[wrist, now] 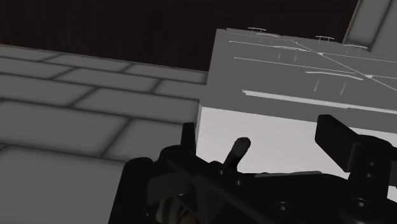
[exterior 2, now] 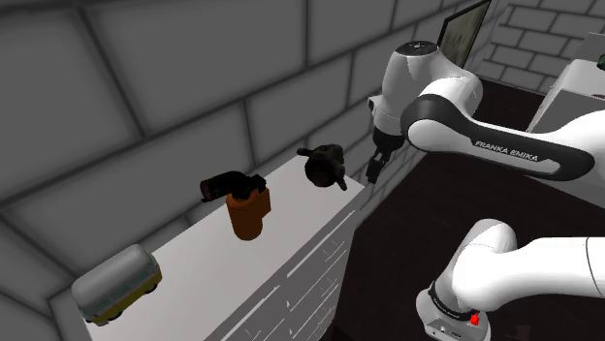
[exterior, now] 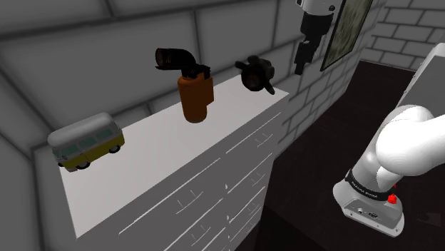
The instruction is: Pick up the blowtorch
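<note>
The blowtorch (exterior: 195,93) (exterior 2: 248,208) is a brown-orange canister with a black bent nozzle. It stands upright mid-way along the top of a white dresser (exterior: 164,160) (exterior 2: 302,208). My gripper (exterior: 300,65) (exterior 2: 375,170) hangs in the air past the dresser's end, to the shoulder view's right of the blowtorch and well apart from it. In the wrist view the gripper (wrist: 261,137) is open, its two black fingers apart with nothing held between them. It looks down on the dresser's corner (wrist: 267,130).
A black knobbed object (exterior: 257,73) (exterior 2: 325,165) (wrist: 203,184) sits at the dresser's end, between gripper and blowtorch. A yellow-and-grey toy van (exterior: 87,140) (exterior 2: 116,283) stands at the other end. A brick wall with a framed picture (exterior: 347,28) lies behind; dark floor lies below.
</note>
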